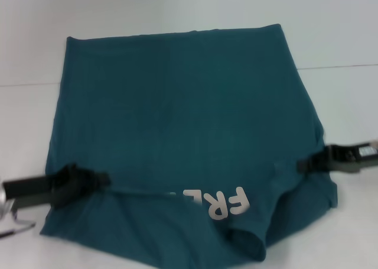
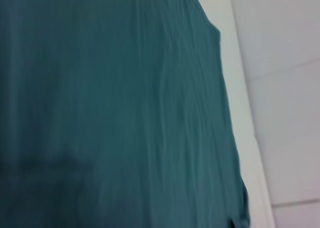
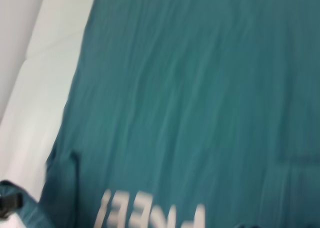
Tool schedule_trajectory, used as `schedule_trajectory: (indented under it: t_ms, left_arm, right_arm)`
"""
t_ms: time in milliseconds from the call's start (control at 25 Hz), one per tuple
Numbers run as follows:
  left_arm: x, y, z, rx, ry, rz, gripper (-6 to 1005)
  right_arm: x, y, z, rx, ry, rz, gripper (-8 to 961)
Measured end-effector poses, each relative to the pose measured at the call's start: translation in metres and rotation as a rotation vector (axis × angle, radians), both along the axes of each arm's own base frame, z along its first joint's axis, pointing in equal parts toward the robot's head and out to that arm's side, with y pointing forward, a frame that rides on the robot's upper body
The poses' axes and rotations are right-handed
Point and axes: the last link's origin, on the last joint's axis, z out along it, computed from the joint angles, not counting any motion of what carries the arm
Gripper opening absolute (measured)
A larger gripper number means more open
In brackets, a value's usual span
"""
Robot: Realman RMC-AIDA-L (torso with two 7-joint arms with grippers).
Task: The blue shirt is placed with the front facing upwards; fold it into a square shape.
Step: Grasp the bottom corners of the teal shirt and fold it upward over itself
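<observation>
Mid-fold: left tool [image 1: 105, 178] and right tool [image 1: 301, 163] pinching large teal-blue cotton shirt [image 1: 177, 121] edges; next, carrying forward evenly.

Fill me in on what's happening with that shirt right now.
The robot is folding the blue shirt on the white table, using both arms. The left gripper is at the shirt's left edge and the right gripper at its right edge, each at the cloth near the robot. Between them the near part is lifted and draped, with the cream lettering showing upside down. The far part lies flat. The fold isn't finished, and the shirt isn't square yet.
</observation>
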Motion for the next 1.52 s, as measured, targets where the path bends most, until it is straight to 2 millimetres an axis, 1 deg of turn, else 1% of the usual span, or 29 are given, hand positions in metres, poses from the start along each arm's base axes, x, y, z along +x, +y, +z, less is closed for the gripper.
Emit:
schedule_trajectory:
  t_ms: [200, 400, 560, 720, 880, 960, 1120, 1200, 1400, 1520]
  left_arm:
    - [0.018, 0.038, -0.002, 0.068, 0.079, -0.013, 43]
    - [0.032, 0.068, 0.001, 0.146, 0.149, -0.023, 43]
    - [0.038, 0.085, 0.004, 0.203, 0.202, -0.023, 44]
    - [0.042, 0.099, 0.008, 0.261, 0.256, -0.03, 44]
    - [0.049, 0.108, 0.009, 0.287, 0.286, -0.053, 44]
    - [0.05, 0.11, 0.009, 0.291, 0.294, -0.056, 43]
    - [0.052, 0.118, 0.013, 0.321, 0.334, -0.057, 43]
    - [0.05, 0.123, 0.02, 0.349, 0.356, -0.044, 43]
    - [0.045, 0.126, 0.027, 0.376, 0.373, -0.018, 43]
    - [0.043, 0.127, 0.029, 0.385, 0.38, -0.007, 44]
  right_arm:
    - [-0.013, 0.032, -0.005, 0.102, -0.055, 0.014, 120]
    - [-0.026, 0.058, -0.008, 0.181, -0.125, 0.03, 126]
    - [-0.036, 0.075, -0.008, 0.248, -0.174, 0.053, 131]
    - [-0.05, 0.091, -0.015, 0.279, -0.233, 0.1, 136]
    - [-0.06, 0.101, -0.027, 0.243, -0.318, 0.137, 141]
    - [-0.062, 0.106, -0.028, 0.247, -0.368, 0.134, 143]
    - [-0.065, 0.115, -0.023, 0.294, -0.424, 0.123, 148]
    - [-0.067, 0.12, -0.019, 0.319, -0.433, 0.125, 151]
    - [-0.073, 0.131, -0.008, 0.384, -0.449, 0.13, 157]
    - [-0.077, 0.135, -0.009, 0.392, -0.46, 0.146, 160]
